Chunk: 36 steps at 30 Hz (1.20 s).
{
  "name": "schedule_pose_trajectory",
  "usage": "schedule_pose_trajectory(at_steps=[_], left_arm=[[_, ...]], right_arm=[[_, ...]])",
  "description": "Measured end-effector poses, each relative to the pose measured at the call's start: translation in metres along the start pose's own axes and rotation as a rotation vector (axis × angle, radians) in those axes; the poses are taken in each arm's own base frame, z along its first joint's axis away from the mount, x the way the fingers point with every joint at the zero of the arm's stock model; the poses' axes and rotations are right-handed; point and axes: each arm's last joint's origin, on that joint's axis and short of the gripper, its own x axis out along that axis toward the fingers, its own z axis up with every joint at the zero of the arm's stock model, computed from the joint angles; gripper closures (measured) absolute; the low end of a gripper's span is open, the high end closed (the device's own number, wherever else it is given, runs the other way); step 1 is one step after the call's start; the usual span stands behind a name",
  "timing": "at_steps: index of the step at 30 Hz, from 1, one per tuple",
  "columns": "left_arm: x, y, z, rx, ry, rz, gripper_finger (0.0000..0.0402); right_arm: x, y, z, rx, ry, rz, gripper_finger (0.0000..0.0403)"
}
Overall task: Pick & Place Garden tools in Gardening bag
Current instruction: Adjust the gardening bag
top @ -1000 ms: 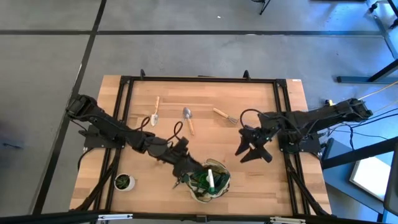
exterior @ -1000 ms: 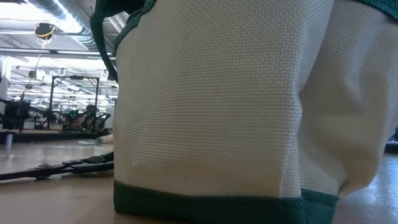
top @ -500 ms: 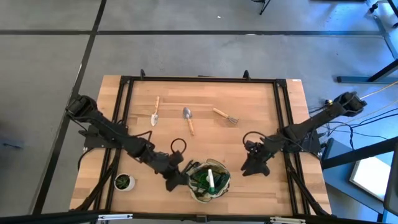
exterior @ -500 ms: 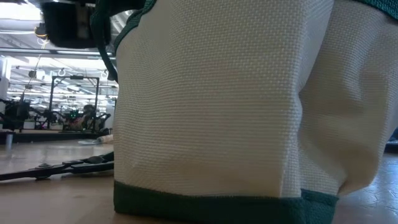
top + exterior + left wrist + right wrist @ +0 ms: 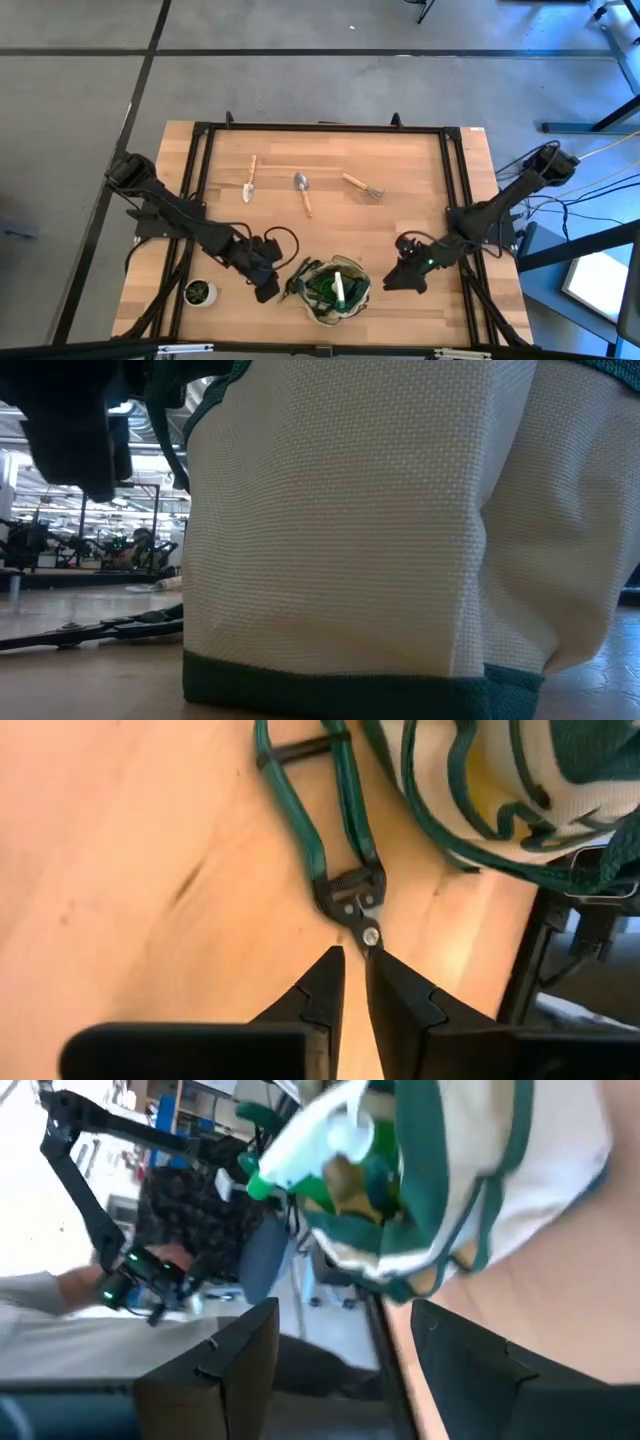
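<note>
The left pincer [image 5: 352, 982], now nearly closed and empty, has come down toward the pruning shears [image 5: 335, 840] lying beside the gardening bag [image 5: 337, 290]; the right pincer [image 5: 405, 276] waits open.

Coarse woven cloth gardening bag [image 5: 380, 540] on a smooth, matt wooden table [image 5: 420, 160].

Left arm stretched low across the table, left gripper [image 5: 352, 982] angled down near the front edge, fingers nearly touching, just a sliver between. Right arm folded in from its side, right gripper [image 5: 345, 1355] about half open, holding nothing.
</note>
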Motion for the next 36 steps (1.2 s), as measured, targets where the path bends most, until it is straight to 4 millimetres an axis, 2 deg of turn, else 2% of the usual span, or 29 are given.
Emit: schedule_pose_trajectory(at_steps=[6, 9, 17, 24, 28, 36], left_arm=[[0.001, 0.001, 0.009, 0.076, -0.034, -0.026, 0.0397], [0.002, 0.003, 0.014, 0.096, -0.041, -0.019, 0.0399], [0.003, 0.009, 0.023, 0.094, -0.027, -0.029, 0.0399], [0.004, 0.002, 0.025, 0.1, -0.02, -0.122, 0.0399], [0.014, -0.001, 0.027, 0.093, -0.036, -0.147, 0.04], [0.048, -0.005, 0.025, 0.048, 0.025, -0.218, 0.0399]], right_arm=[[0.013, -0.008, -0.015, 0.072, 0.052, -0.034, 0.0172], [0.02, -0.015, -0.018, 0.118, 0.043, -0.08, 0.0172], [0.036, -0.027, -0.015, 0.117, -0.019, -0.136, 0.0172], [0.057, -0.029, -0.007, 0.112, -0.061, -0.18, 0.0172], [0.073, -0.024, -0.002, 0.055, -0.045, -0.186, 0.0172], [0.105, -0.01, 0.013, -0.04, -0.024, -0.165, 0.0172]])
